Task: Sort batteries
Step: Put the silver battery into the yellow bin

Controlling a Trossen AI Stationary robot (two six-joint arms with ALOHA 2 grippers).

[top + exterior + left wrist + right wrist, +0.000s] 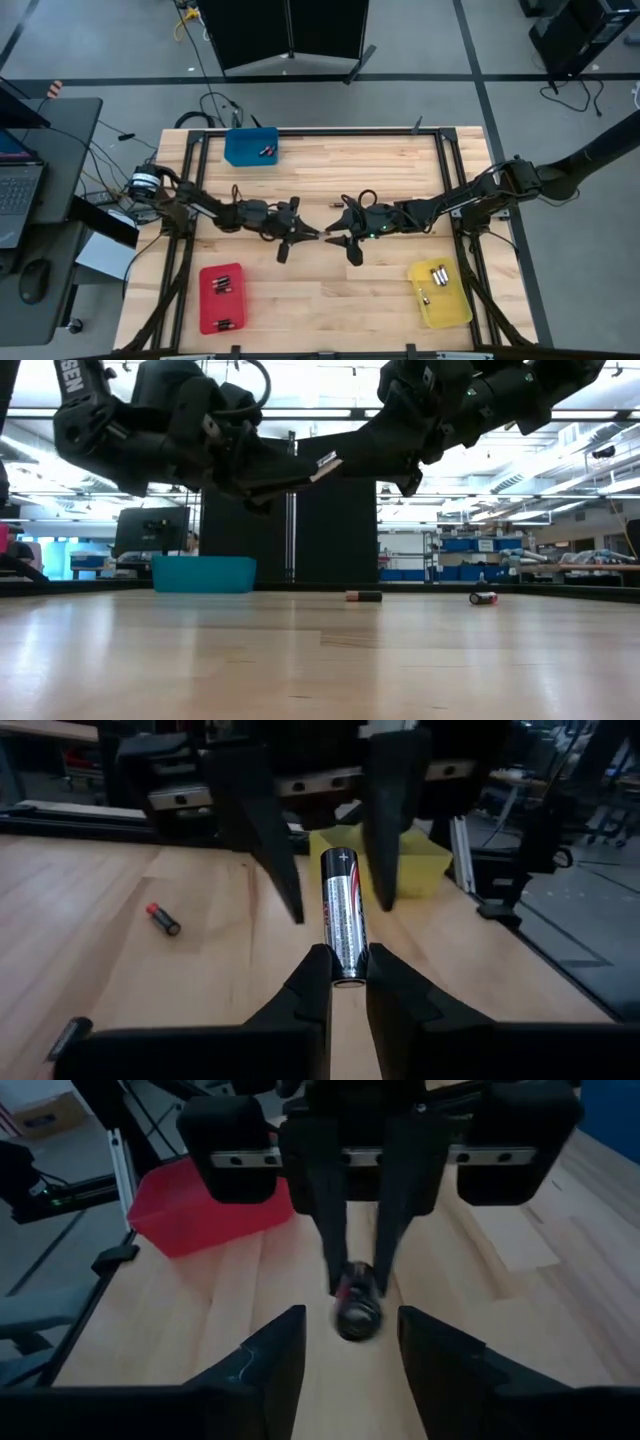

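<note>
Left gripper (340,982) pinches the battery (342,915) mid-table | its long axis points to your right gripper (350,1340) | right fingers apart, not gripping, either side of the free end.

Grey floor (90,40), dark partition (295,30), desk with laptop (20,190), ceiling lights.

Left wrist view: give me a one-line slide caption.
Mid-air handover: left gripper shut on a silver battery, right gripper open around its far end.
</note>
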